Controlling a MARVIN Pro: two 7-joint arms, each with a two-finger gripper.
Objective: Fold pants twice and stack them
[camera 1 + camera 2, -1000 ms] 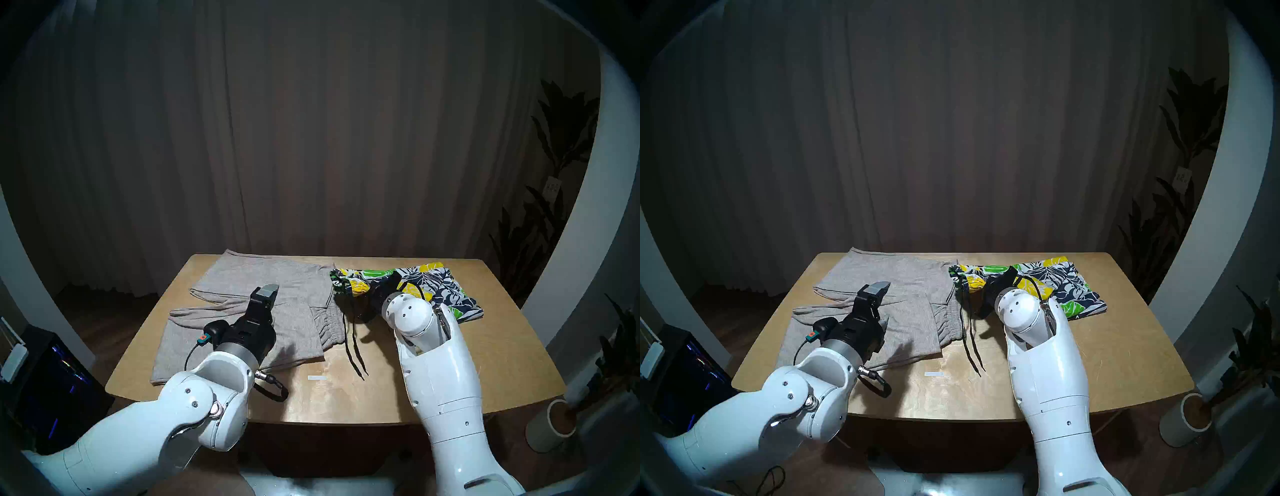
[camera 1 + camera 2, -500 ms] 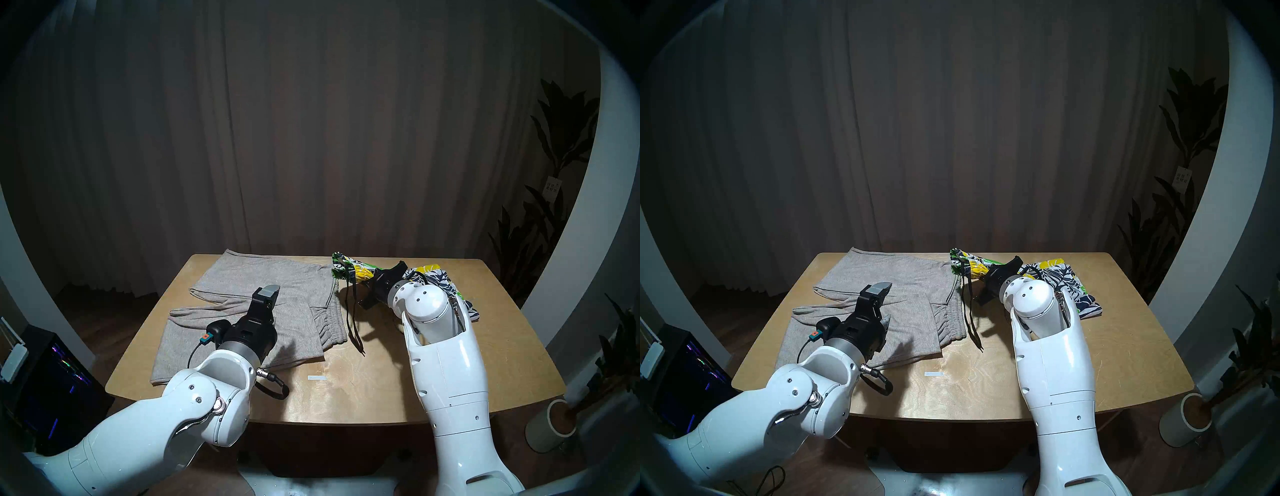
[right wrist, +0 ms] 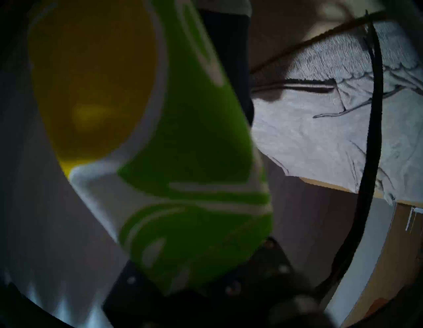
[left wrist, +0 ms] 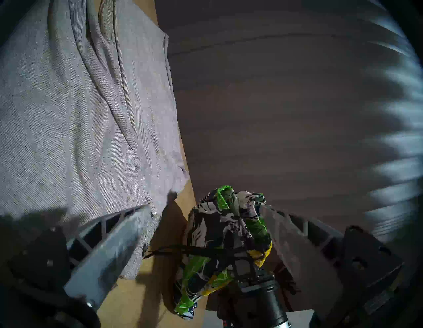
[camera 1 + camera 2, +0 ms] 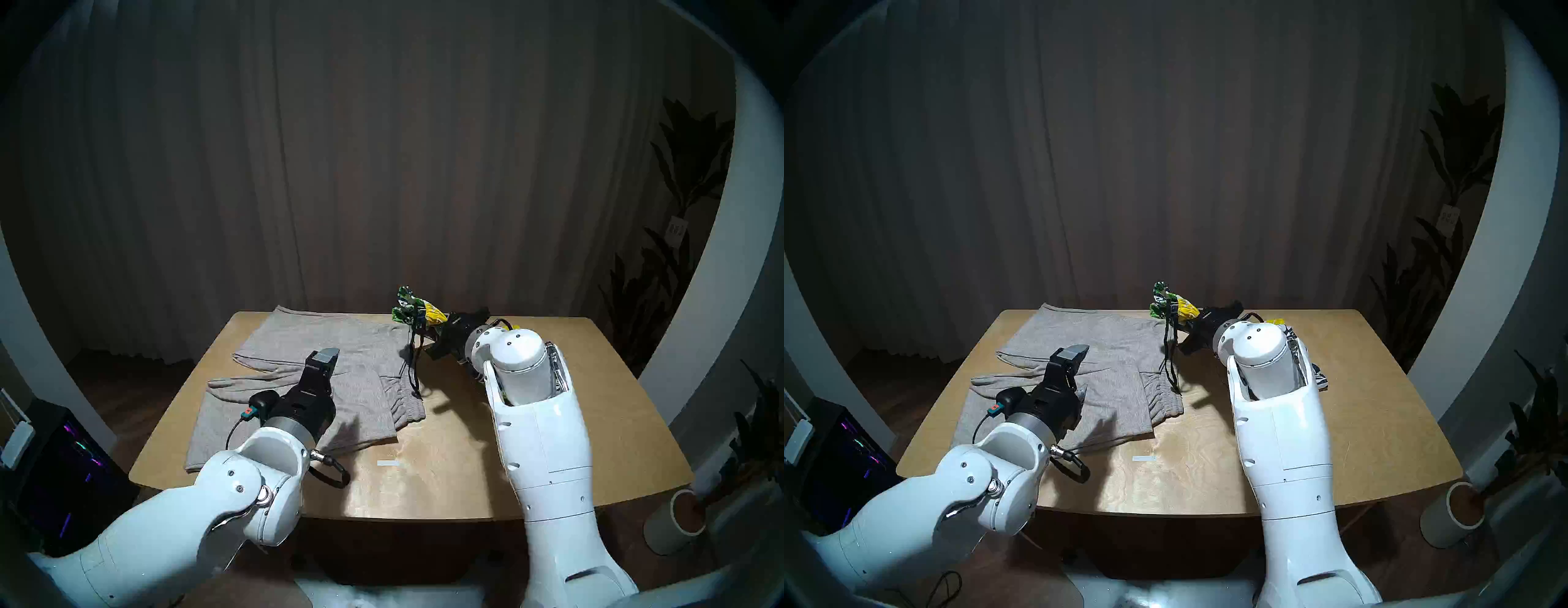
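Floral shorts [image 5: 418, 311] lifted at the table's [image 5: 466, 475] far edge.
My right gripper [image 5: 441, 325] is clamped on their bunched fabric, drawstring [image 5: 413, 361] dangling; grey pants [image 5: 322, 382] lie flat at left under my left gripper [image 5: 324, 361], spread wide, empty.

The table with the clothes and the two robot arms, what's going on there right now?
The right gripper is shut on the waist end of the floral shorts and holds it up off the wooden table, with the black drawstring dangling down. Most of the shorts are hidden behind the right arm. The left gripper hangs open over the grey pants, which lie loosely folded on the left of the table. Nothing is stacked yet.
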